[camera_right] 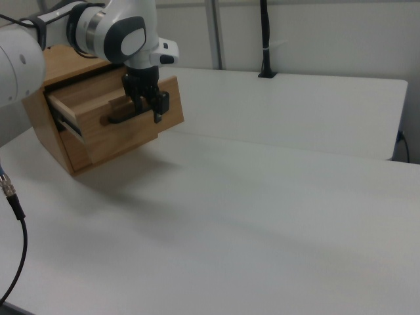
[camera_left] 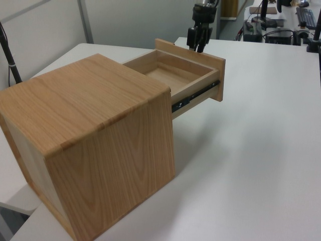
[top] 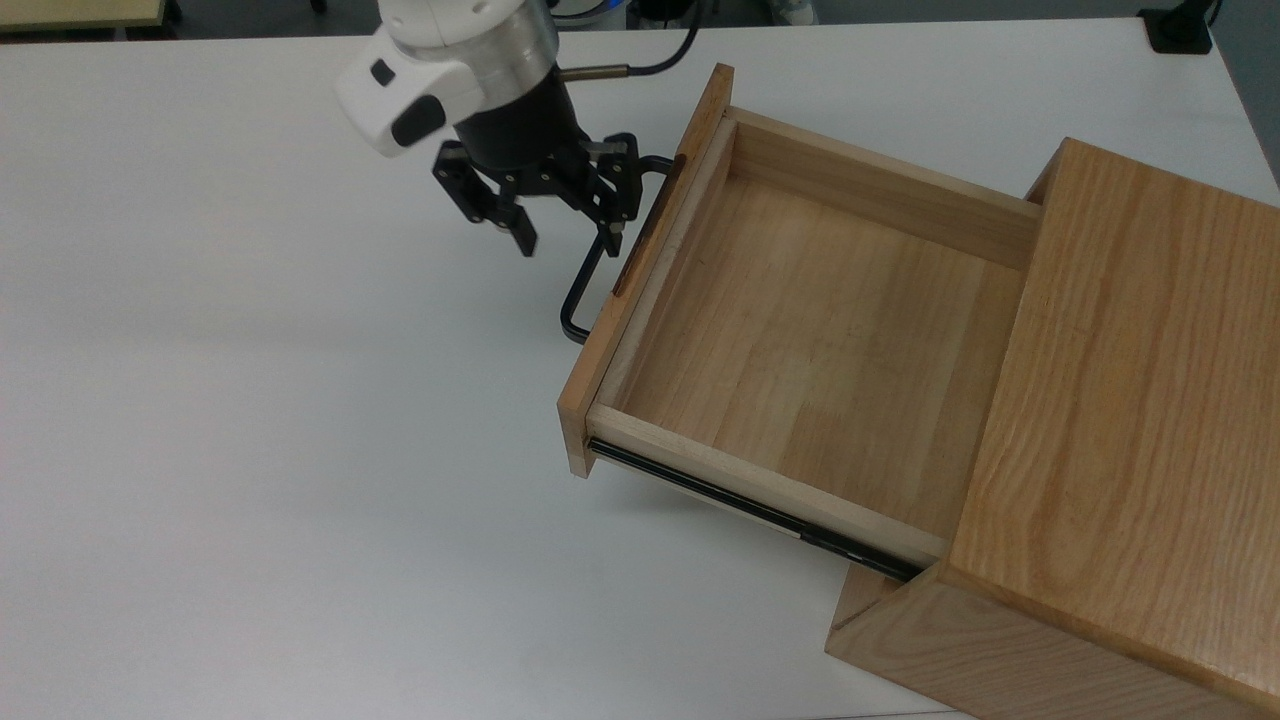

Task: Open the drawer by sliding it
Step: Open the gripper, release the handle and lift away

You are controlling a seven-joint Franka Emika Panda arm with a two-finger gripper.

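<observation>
The drawer (top: 800,330) stands pulled far out of the oak cabinet (top: 1130,420), empty, with a black rail along its near side. Its flat front panel (top: 640,270) carries the black U-shaped handle (top: 578,300). My gripper (top: 566,238) is open just off the panel toward the top view's left, holding nothing. One finger (top: 612,232) is close beside the handle bar, the other (top: 520,240) stands apart over the table. In the left view the gripper (camera_left: 197,44) hangs behind the drawer (camera_left: 175,75). The right view has the gripper (camera_right: 148,110) in front of the drawer (camera_right: 125,134).
The white table (top: 250,400) stretches wide toward the top view's left and front. The cabinet (camera_left: 90,130) fills the left view's near left. A loose black cable (camera_right: 13,197) hangs at the right view's lower left, and a black post (camera_right: 266,39) stands at the table's far edge.
</observation>
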